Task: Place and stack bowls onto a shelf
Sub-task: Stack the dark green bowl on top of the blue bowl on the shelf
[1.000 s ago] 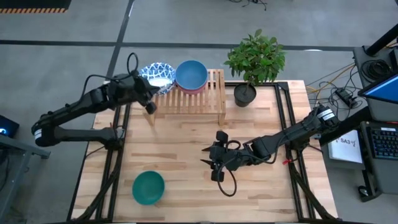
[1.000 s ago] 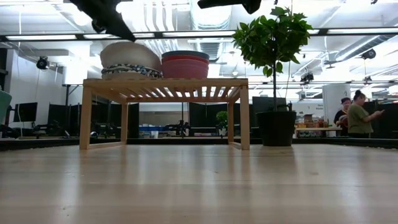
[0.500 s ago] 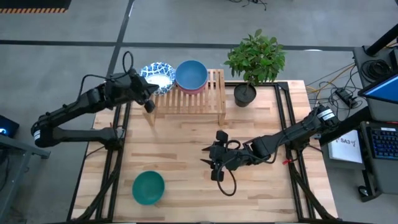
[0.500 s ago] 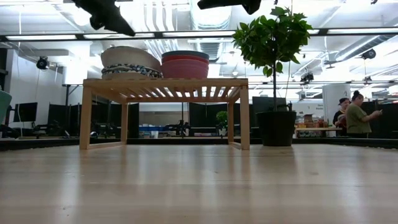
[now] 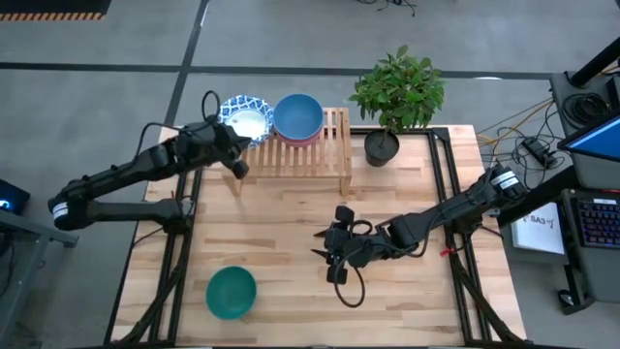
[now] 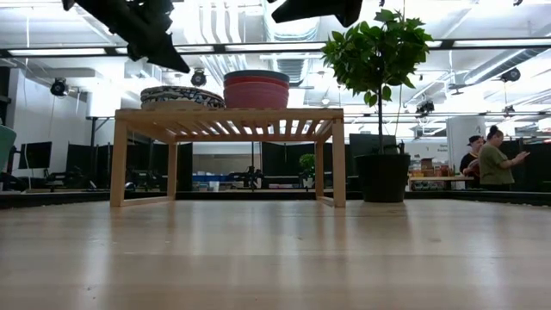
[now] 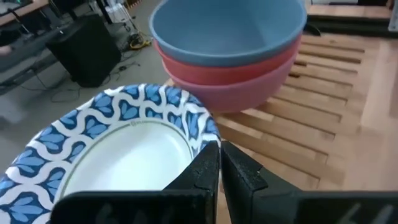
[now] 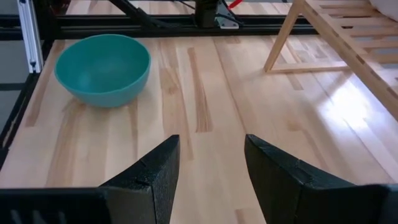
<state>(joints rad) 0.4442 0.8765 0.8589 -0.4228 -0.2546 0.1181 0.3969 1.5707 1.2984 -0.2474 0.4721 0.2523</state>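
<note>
A white bowl with a blue patterned rim [image 5: 245, 119] [image 7: 124, 143] sits level on the shelf's [image 5: 325, 145] left end, partly overhanging it; in the low view it tops a low stack [image 6: 182, 96]. Beside it a blue bowl [image 5: 297, 116] [image 7: 230, 31] nests in a red and a pink one [image 6: 256, 89]. The green bowl [image 5: 232, 292] [image 8: 103, 68] stands on the table near its near-left corner. My left gripper [image 5: 235, 167] [image 7: 217, 168], shut, hovers just near-left of the patterned bowl. My right gripper [image 5: 329, 260] [image 8: 211, 149] hangs open over the table's middle.
A potted plant in a black pot [image 5: 382, 147] [image 6: 383, 176] stands at the shelf's right end. The shelf's right half [image 7: 323, 81] has bare slats. Bare tabletop [image 8: 199, 93] lies between the green bowl and the shelf. People stand in the room beyond [image 6: 495, 155].
The patterned bowl, which stood tipped on the shelf's left end, has dropped level onto the bowls beneath it. My left gripper has sunk slightly, staying beside the bowl.
</note>
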